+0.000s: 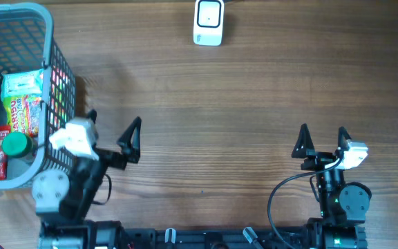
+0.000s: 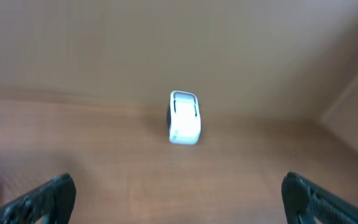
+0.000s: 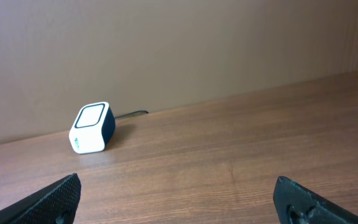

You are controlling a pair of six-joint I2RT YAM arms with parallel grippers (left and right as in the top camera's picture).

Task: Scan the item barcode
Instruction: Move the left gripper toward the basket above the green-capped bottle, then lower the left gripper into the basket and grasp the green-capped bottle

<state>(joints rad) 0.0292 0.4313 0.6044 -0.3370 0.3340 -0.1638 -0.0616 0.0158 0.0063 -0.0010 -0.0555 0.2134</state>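
Note:
A white barcode scanner (image 1: 209,22) stands at the table's far edge, seen also in the left wrist view (image 2: 184,118) and the right wrist view (image 3: 92,127). The items lie in a grey wire basket (image 1: 45,41) at the far left: a colourful snack packet (image 1: 23,104), a green-capped bottle (image 1: 16,144) and a red pack (image 1: 1,158). My left gripper (image 1: 114,119) (image 2: 179,196) hangs open just right of the basket, holding nothing. My right gripper (image 1: 322,131) (image 3: 178,193) is open and empty near the front right.
The scanner's dark cable (image 3: 132,114) runs along the back wall. Bare wooden table (image 1: 240,104) stretches between the grippers and the scanner. Both arm bases sit at the front edge.

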